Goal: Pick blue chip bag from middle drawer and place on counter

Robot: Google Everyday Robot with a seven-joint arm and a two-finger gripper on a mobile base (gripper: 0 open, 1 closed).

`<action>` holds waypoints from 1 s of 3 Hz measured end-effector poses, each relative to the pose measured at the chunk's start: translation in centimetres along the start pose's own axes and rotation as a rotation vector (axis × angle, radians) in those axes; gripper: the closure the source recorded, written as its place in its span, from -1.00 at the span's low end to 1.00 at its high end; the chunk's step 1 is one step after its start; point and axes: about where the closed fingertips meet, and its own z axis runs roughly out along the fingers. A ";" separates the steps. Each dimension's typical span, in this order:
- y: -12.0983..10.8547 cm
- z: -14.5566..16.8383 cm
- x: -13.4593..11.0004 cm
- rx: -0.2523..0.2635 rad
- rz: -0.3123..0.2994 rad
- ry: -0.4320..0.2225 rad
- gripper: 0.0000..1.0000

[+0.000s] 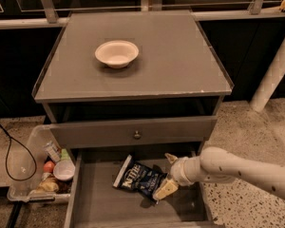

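Observation:
The blue chip bag (137,176) lies flat on the grey bottom of the open middle drawer (99,204), white lettering up. My gripper (167,175) reaches into the drawer from the right on a white arm and sits at the bag's right end. It is open, with one finger (165,189) over the bag's lower right corner and the other (171,157) behind the bag. The bag is not lifted. The counter (171,56) above is the flat grey cabinet top.
A cream bowl (116,52) stands on the counter's left middle. A shut drawer front with a round knob (137,135) overhangs the open drawer's back. A clear plastic bin (42,167) of small packets and cups sits on the floor at left, beside a black cable (9,151). A white post (273,70) stands at right.

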 end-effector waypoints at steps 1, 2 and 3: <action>0.4 3.1 1.4 0.035 -0.050 0.028 -1.00; 0.3 5.7 2.3 0.079 -0.094 0.038 -1.00; -0.2 8.0 2.7 0.102 -0.113 0.043 -1.00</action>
